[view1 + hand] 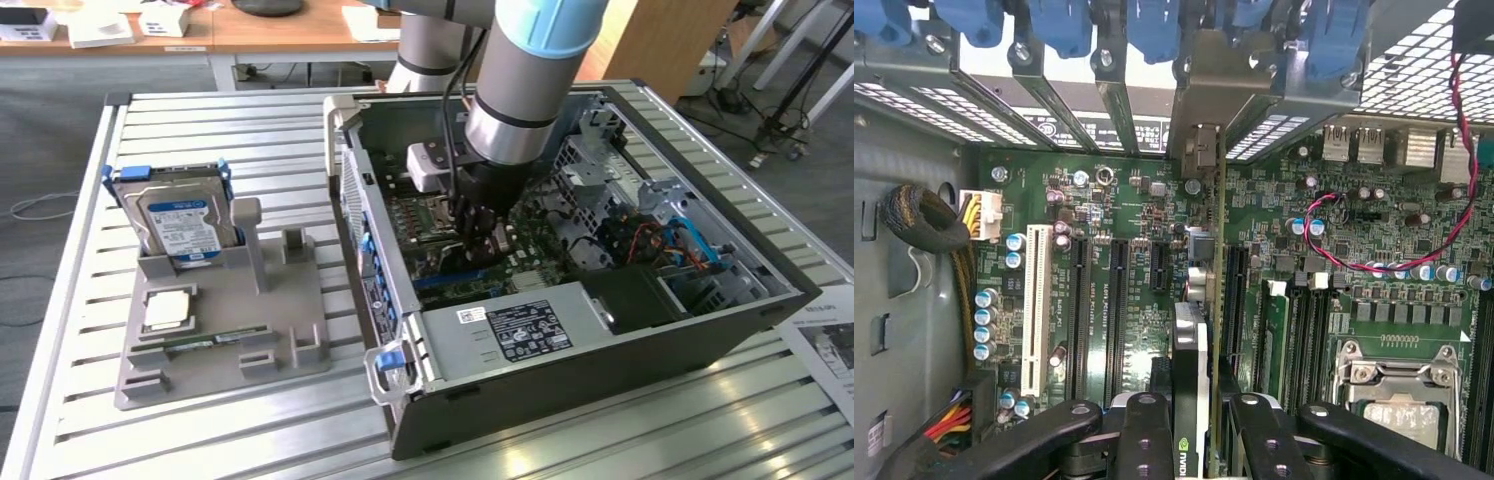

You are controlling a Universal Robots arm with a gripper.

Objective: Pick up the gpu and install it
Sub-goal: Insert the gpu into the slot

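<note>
Gripping the gpu [1195,335] edge-on, tool [1194,432] clamped around its near end, over the motherboard [1126,205].

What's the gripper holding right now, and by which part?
The gpu, clamped along its top edge by the gripper, standing edge-on to the motherboard.

Grey floor [54,150], wooden desk [267,35] behind

The case [574,385] is open on top. Its walls, power box [527,325] and wires [650,238] crowd the gripper [483,240] holding the gpu [1191,370].
</note>
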